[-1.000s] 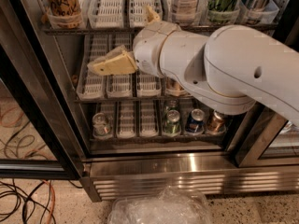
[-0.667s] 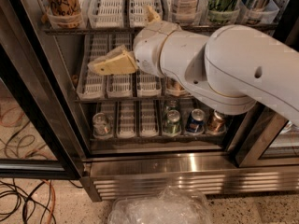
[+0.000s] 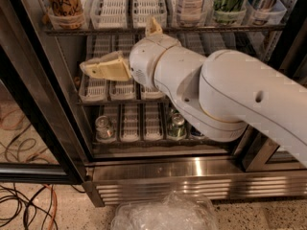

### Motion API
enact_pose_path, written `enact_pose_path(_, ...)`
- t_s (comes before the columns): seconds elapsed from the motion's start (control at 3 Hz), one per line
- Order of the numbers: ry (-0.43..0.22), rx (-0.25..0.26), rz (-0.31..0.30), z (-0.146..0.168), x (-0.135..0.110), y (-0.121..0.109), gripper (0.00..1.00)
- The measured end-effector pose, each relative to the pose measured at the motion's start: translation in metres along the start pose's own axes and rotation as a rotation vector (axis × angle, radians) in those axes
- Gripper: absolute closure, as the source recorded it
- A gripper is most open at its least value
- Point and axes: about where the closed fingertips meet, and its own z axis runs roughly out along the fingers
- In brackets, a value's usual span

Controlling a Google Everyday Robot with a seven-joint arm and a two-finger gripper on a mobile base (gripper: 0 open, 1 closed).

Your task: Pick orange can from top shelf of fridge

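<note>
Orange can upper left on top shelf; pincer below, pointing left, grip unclear.

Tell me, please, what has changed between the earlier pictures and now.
The gripper has shifted slightly left in front of the middle rack, and the arm behind it has sunk, hiding more bottom-rack cans. Nothing was taken hold of. The orange can stays on the top shelf, untouched.

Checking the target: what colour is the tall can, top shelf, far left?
Tall slim can: orange-brown with dark scribbles, in the camera view. Cream tool sits lower right.
</note>
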Motion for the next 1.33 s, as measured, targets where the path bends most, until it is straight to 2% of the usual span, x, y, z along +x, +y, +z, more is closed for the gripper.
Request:
enact_pose_path(0.33,-0.008,0.060,0.028,-0.002,0.018,0.003,0.00)
enact_pose_path(0.67,-0.050,0.028,0.040,0.008,-0.007,0.030,0.00)
enact_pose_path(1.0,-0.050,0.027,0.039,0.008,-0.007,0.031,0.00)
enact_pose_path(1.33,-0.081,-0.029,0.026,0.017,-0.014,0.049,0.00)
